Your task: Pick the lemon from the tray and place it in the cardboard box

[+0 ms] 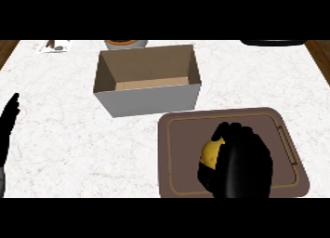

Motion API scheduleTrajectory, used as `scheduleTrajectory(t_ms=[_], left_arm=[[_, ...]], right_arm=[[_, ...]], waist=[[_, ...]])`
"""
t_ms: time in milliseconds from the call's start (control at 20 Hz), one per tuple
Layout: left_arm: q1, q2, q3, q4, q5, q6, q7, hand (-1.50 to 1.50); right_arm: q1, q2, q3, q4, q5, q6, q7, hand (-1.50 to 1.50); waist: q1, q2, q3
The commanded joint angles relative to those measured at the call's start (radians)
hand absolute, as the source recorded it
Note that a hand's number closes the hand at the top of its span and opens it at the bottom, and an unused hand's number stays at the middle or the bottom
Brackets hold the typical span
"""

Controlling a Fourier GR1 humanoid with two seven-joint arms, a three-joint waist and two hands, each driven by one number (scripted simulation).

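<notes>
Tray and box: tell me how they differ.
The tray is dark brown, low and flat with rounded corners; the box is tall, with pale outer walls and a tan inside. The tray lies nearer the robot, the box beyond it. The tray holds the lemon, with the right hand curled over it; the box shows nothing inside. Both sit on the counter, open on top.

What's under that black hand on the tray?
A yellow lemon on the brown tray, partly showing; the right hand curls over it and covers most of it.
</notes>
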Motion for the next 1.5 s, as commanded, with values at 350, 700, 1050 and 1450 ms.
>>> scheduleTrajectory(t_ms=[350, 700, 1050, 1450], left_arm=[[-0.012, -0.050, -0.038, 0.017, -0.046, 0.028, -0.032, 0.00], [-0.070, -0.026, -0.035, 0.008, -0.031, -0.011, 0.019, 0.00], [-0.054, -0.036, -0.033, 0.048, -0.026, -0.019, -0.037, 0.00], [-0.088, -0.035, -0.058, 0.003, -0.054, -0.014, 0.010, 0.00]], right_arm=[[-0.412, 0.008, -0.015, 0.144, -0.246, -0.064, 0.226, 1.50], [-0.673, 0.008, -0.212, 0.426, -0.399, -0.225, 0.188, 1.50], [-0.830, 0.008, -0.369, 0.705, -0.521, -0.377, 0.085, 1.50], [-0.973, 0.008, -0.478, 1.174, -0.584, -0.605, -0.071, 1.50]], waist=[[0.032, 0.012, 0.002], [0.054, 0.019, 0.002], [0.059, 0.022, 0.002], [0.097, 0.034, 0.002]])
